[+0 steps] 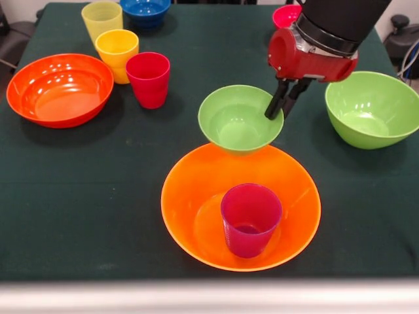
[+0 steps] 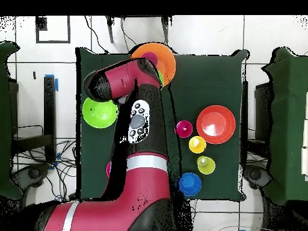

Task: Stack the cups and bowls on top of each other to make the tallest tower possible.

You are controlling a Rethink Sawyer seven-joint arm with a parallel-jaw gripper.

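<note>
Dark green table: ten-odd bowls, cups scattered.

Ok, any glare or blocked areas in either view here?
Front view: bright highlights on the orange-red bowl and the large green bowl; soft shadows on the cloth; a pale out-of-focus strip along the bottom edge. Overhead view: the arm covers the small green bowl and most of the table's middle.

Front cam sits low and close across the table, looking toward the arm, while the overhead one hangs high, looking straight down, flipped half round, both sharing the same green tabletop.
</note>
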